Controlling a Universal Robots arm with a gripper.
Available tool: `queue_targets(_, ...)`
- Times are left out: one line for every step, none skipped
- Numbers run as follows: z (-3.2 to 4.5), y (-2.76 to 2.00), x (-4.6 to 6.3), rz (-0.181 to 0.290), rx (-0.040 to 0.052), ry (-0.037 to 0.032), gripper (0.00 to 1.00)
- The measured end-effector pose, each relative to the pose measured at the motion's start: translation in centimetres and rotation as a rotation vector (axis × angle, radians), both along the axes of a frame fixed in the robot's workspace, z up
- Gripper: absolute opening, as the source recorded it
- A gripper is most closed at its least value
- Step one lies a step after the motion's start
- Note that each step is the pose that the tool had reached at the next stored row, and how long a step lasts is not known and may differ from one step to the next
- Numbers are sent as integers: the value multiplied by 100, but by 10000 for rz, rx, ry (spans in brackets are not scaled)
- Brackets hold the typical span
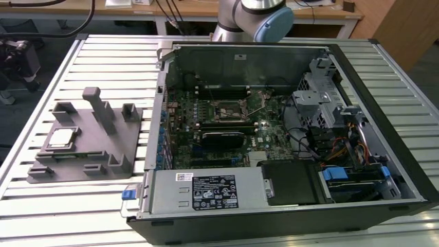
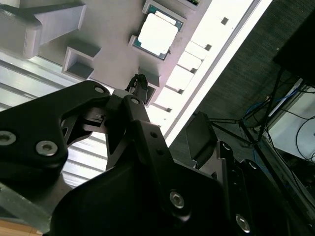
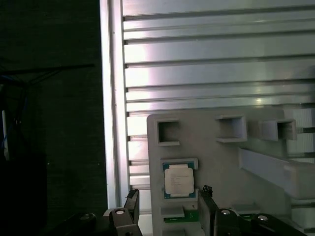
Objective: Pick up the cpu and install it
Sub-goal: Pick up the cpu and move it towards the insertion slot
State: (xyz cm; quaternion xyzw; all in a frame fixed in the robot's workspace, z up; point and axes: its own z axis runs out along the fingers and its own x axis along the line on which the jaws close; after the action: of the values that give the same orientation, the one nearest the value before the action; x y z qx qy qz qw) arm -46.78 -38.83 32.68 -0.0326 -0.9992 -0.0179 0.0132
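Hanging over the grey tray [image 1: 69,175] at the exterior view's left, the gripper [image 3: 169,205] has its jaws spread wide, and we see nothing held between them. In the first wrist view its two black fingers [image 3: 206,209] stand one to each side of the cpu [image 3: 178,180], and the gap between them is broader than the chip. Neither finger touches the chip or the tray as far as we can make out, and they hang well above it. The cpu lies flat in a shallow square seat on the tray, pale metal top upward with a thin green rim around it. In the exterior view the cpu [image 1: 61,138] sits on the tray's left part, left of the tall upright pegs [image 1: 103,116]. The tray rests on the slatted metal table [image 1: 103,56], just beside the open computer case [image 1: 274,226], which lies to the tray's right. Inside the case we see the motherboard [image 1: 274,128] lying flat, with its square socket [image 1: 225,110] near the middle, well apart from the cpu. The arm [image 1: 247,15] rises at the far edge of the table, behind the case.
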Motion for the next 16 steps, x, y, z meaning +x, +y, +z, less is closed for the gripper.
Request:
queue_targets(-2,0,0,0,0,1,59)
queue_targets(-5,0,0,0,0,1,59)
queue_targets(-7,0,0,0,0,1,59)
queue_targets(-9,0,0,0,0,1,59)
queue_targets(-12,0,0,0,0,1,59)
queue_targets(-14,0,0,0,0,2,59)
queue_targets(-16,0,0,0,0,2,59)
queue_targets(-18,0,0,0,0,2,59)
queue_targets(-20,0,0,0,0,3,59)
queue_targets(-23,0,0,0,0,2,59)
queue_targets(-25,0,0,0,0,2,59)
queue_targets(-27,0,0,0,0,3,59)
queue_targets(-29,0,0,0,0,3,59)
queue_targets(-33,0,0,0,0,2,59)
queue_targets(-37,0,0,0,1,2,59)
queue_targets(-41,0,0,0,1,1,59)
